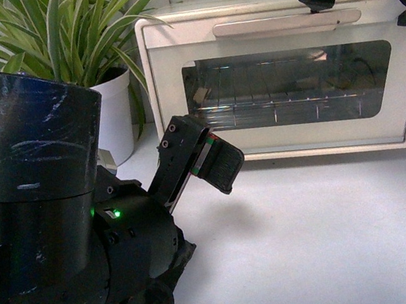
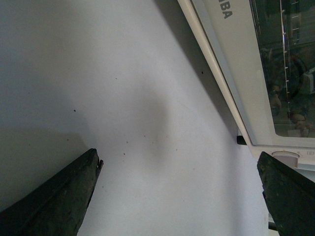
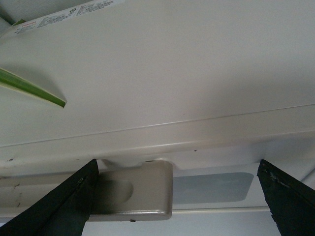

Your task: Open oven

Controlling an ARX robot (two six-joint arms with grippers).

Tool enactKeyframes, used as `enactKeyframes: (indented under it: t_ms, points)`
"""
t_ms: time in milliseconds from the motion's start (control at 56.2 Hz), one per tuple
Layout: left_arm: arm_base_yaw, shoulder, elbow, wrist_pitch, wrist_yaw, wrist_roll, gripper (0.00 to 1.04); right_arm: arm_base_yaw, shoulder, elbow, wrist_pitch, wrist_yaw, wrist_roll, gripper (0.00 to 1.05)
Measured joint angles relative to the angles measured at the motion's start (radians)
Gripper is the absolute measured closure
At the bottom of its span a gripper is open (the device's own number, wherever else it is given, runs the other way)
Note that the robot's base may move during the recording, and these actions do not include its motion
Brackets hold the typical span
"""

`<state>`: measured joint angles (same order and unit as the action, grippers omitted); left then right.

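The plain white counter [image 1: 318,234] carries the cream-white boxy toaster oven [image 1: 291,98] along its far edge, toward the far right corner. Its glass-windowed door is shut. A striped green leafy plant in a white pot [image 1: 114,112] stands by the far left edge, just beside the oven. The black left gripper [image 2: 178,158] hangs over the counter's middle before the oven, fingers spread wide, empty. The black right gripper [image 3: 177,169] hovers above the oven's top front edge — fingers wide, gripping nothing — over the long pale bar handle [image 1: 287,23].

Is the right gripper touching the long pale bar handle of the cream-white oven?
Cannot tell. In the right wrist view one finger overlaps the handle; no view shows contact or gap.
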<state>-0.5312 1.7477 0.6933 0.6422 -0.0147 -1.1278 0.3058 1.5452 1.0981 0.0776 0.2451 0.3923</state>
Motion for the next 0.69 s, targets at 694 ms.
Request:
enactKeyframes:
  t_ms: [694]
  points:
    - [0.014, -0.009, -0.011, 0.000, 0.008, -0.010, 0.07, 0.005, -0.075, -0.124, 0.028, -0.071, -0.057, 0.09]
